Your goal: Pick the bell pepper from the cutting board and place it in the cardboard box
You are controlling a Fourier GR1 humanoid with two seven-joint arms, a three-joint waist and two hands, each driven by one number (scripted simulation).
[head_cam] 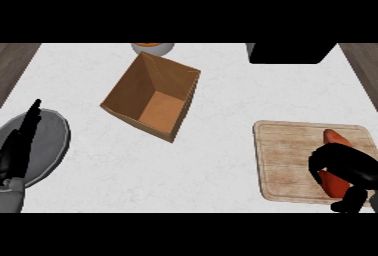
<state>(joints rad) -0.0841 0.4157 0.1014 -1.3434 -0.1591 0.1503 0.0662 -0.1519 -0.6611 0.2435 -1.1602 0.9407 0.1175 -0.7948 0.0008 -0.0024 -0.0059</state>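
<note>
The right hand (347, 170) curls round the bell pepper (334, 150), which lies on the cutting board (288, 155) at the near right of the table (221, 150). The step in hand is the grasp. Next: lift and carry left to the cardboard box (151, 95). The left hand (18, 147) rests with straight fingers at the left edge.

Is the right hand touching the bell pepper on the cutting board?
Touching. In the head view, the right hand curls around the red bell pepper on the cutting board, fingers overlapping its sides with no gap.
</note>
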